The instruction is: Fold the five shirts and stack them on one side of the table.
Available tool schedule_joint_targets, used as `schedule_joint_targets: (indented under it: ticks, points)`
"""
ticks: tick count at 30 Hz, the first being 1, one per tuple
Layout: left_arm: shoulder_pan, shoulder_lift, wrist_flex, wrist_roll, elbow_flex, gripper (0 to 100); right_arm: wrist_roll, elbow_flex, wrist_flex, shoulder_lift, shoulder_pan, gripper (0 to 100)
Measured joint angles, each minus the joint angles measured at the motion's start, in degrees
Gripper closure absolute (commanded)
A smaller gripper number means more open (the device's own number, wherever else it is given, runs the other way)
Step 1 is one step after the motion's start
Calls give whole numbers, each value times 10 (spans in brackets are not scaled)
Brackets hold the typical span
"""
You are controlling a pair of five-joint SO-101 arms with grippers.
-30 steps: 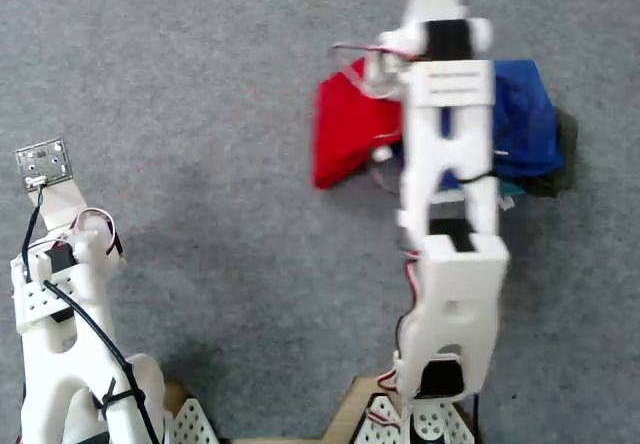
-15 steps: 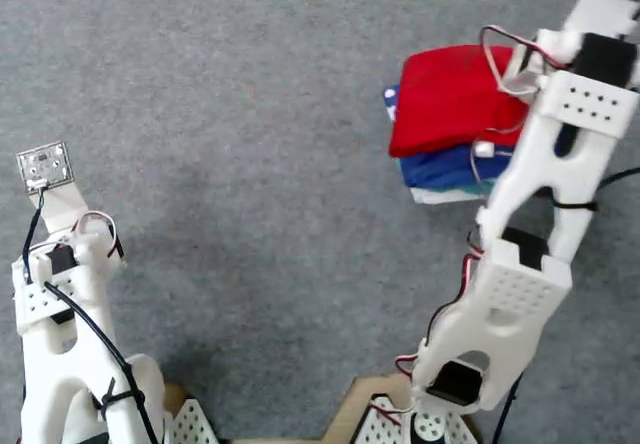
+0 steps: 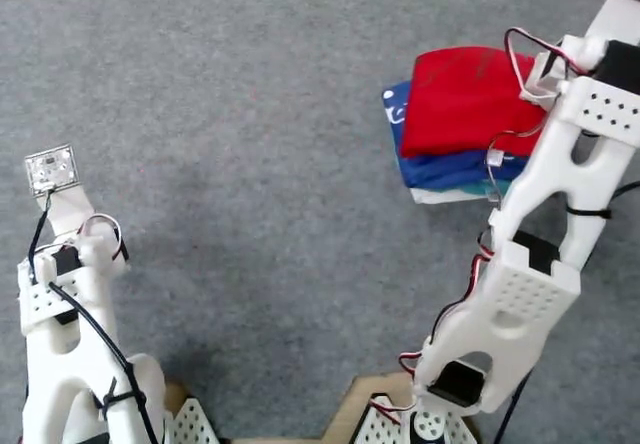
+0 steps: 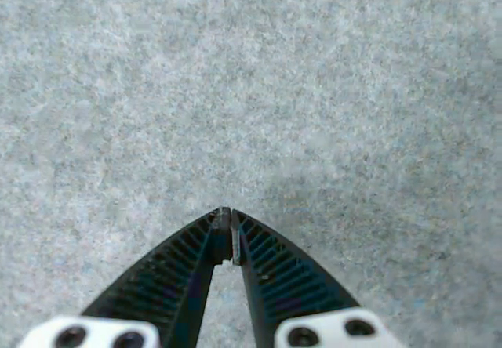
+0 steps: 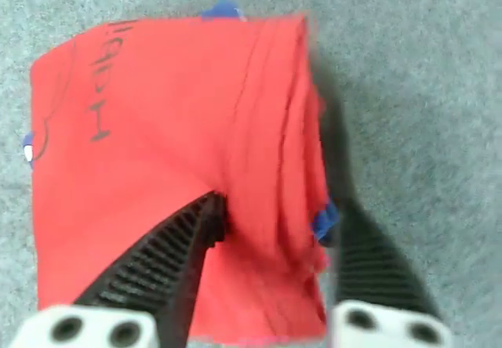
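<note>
Hiding most of the blue shirt (image 3: 440, 169) lies the red shirt (image 3: 465, 99).

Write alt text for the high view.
A folded red shirt tops a stack at the far right of the grey felt table, over a folded blue shirt and a pale bottom layer. The white right arm stands over the stack's right edge; the white left arm sits at the near left, apart from it.

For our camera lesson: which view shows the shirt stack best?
The high view: the stack shows its layers, red shirt over blue and pale ones. The right wrist view gives the red shirt close up; the left wrist view faces the table elsewhere.
</note>
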Motion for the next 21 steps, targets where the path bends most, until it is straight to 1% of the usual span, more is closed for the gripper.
schedule_joint_targets:
  ticks: [2,3,5,6,8,10,12,15,17,21]
  points:
    - [24,0,9,-2,-1,971,0,-13,0,-5,7,697]
    - [40,0,21,-6,-2,972,0,-23,2,-12,11,766]
    - [85,-4,62,-36,-9,972,1,-43,6,-35,17,942]
    - [113,-11,89,-46,-11,973,10,-49,7,-48,18,995]
    - [171,-40,144,-59,-11,973,38,-53,8,-81,18,935]
    - [202,-91,173,-59,-6,973,62,-49,9,-119,20,979]
    - [203,-161,174,-60,23,971,73,-27,9,-164,30,979]
    - [185,-291,174,-60,83,971,85,53,10,-251,37,985]
    - [171,-389,174,-60,129,970,91,131,10,-316,37,985]
    - [158,-573,174,-60,217,970,141,336,9,-464,31,985]
